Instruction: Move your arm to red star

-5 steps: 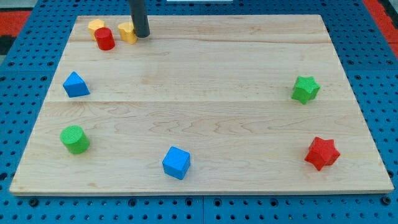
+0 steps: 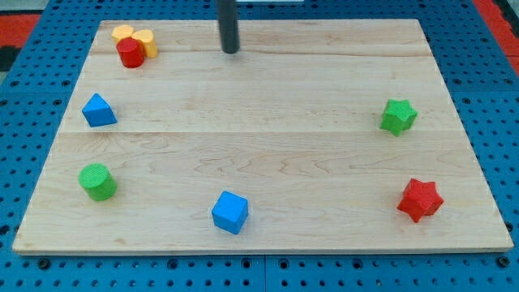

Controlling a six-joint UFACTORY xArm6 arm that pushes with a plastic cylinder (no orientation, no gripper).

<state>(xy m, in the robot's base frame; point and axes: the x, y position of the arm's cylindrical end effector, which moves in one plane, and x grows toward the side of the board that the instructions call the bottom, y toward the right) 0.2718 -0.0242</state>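
Note:
The red star [image 2: 420, 199] lies near the board's bottom right corner. My tip [image 2: 231, 51] rests on the wooden board [image 2: 268, 122] near the top edge, left of centre, far up and to the left of the red star. It touches no block.
A red cylinder [image 2: 130, 53] and two yellow blocks [image 2: 144, 42] [image 2: 122, 33] cluster at the top left. A blue block [image 2: 98, 110] sits at the left, a green cylinder [image 2: 97, 181] at bottom left, a blue cube [image 2: 229, 212] at bottom centre, a green star [image 2: 398, 116] at the right.
My tip has moved to the right along the top edge, away from the yellow blocks. One yellow block now sits closer to the red cylinder than before.

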